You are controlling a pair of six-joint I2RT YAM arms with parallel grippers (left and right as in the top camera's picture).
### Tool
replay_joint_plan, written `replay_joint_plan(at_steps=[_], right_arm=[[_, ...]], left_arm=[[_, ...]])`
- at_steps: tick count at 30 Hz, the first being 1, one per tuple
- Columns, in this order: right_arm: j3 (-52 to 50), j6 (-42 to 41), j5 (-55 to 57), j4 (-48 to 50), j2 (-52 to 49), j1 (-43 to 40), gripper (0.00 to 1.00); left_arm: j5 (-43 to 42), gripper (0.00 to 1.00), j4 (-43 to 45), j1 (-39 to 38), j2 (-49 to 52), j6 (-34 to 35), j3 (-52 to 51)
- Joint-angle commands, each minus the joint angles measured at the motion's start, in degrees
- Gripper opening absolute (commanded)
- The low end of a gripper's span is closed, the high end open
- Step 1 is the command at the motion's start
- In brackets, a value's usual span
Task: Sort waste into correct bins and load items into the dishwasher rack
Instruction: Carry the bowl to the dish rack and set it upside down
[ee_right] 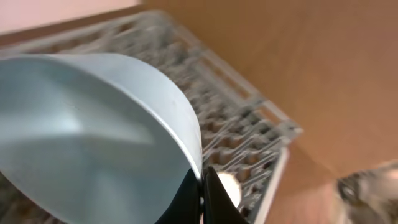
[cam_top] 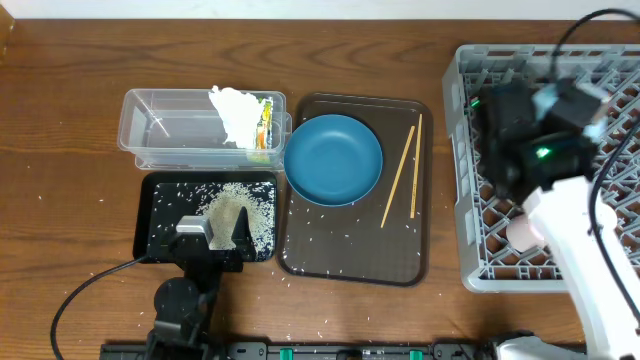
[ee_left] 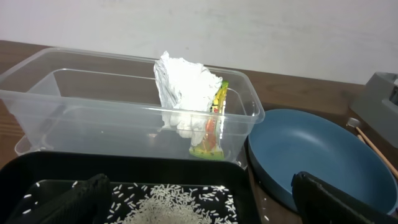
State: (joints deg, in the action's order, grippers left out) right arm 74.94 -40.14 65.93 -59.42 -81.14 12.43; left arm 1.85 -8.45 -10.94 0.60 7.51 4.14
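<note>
Pinching the rim of the bowl (ee_right: 93,137) in the clenched right gripper (ee_right: 202,190), above the rack (cam_top: 470,150) at 3 o'clock. Hanging wide open with the left gripper (cam_top: 218,226) over the rice (cam_top: 248,203) in the black tray (cam_top: 152,222) at 7 o'clock. In the tub (cam_top: 150,140) at 10 o'clock: tissue (cam_top: 235,110), wrapper (cam_top: 264,127). On the brown tray (cam_top: 350,255), middle: plate (cam_top: 333,158), chopsticks (cam_top: 400,190).

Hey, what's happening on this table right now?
Two robot arms are tidying a table. The right gripper is pinching a white bowl by its rim above the rack, where a pink cup already sits. The left gripper hangs open over the black tray of rice. The tissue and wrapper are in the clear tub; the plate and chopsticks wait on the brown tray.
</note>
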Motion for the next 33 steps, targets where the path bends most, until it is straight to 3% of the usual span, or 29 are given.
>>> replay_joint_plan(at_steps=[1,9,17,24,26,27,28,30,33], right_arm=[[0.28,3.76,9.09,3.37,-3.98,-5.27,0.01],[0.28,15.74,11.10,13.05,-13.44,-12.17,0.01],[0.28,26.25,12.02,21.66,-21.62,-12.22,0.01],[0.28,29.99,12.11,22.01,-27.26,-9.20,0.02],[0.28,30.18,11.45,21.81,-27.91,-7.91,0.10],[0.28,30.47,9.77,21.55,-27.89,-6.97,0.22],[0.28,31.19,7.61,21.42,-27.45,-6.01,0.42],[0.33,33.29,2.56,21.44,-26.53,-4.35,0.71],[0.46,34.25,-2.84,21.22,-24.06,-2.16,0.83]], left_arm=[[0.11,0.95,-0.26,0.26,-0.37,0.26,-1.73],[0.11,0.95,-0.26,0.26,-0.37,0.26,-1.73],[0.11,0.95,-0.24,0.26,-0.37,0.26,-1.73],[0.11,0.95,-0.24,0.26,-0.37,0.26,-1.73],[0.11,0.95,-0.24,0.26,-0.37,0.26,-1.73],[0.11,0.95,-0.26,0.26,-0.37,0.26,-1.73],[0.11,0.95,-0.24,0.26,-0.37,0.26,-1.73],[0.11,0.95,-0.26,0.26,-0.37,0.26,-1.73],[0.11,0.95,-0.24,0.26,-0.37,0.26,-1.73]])
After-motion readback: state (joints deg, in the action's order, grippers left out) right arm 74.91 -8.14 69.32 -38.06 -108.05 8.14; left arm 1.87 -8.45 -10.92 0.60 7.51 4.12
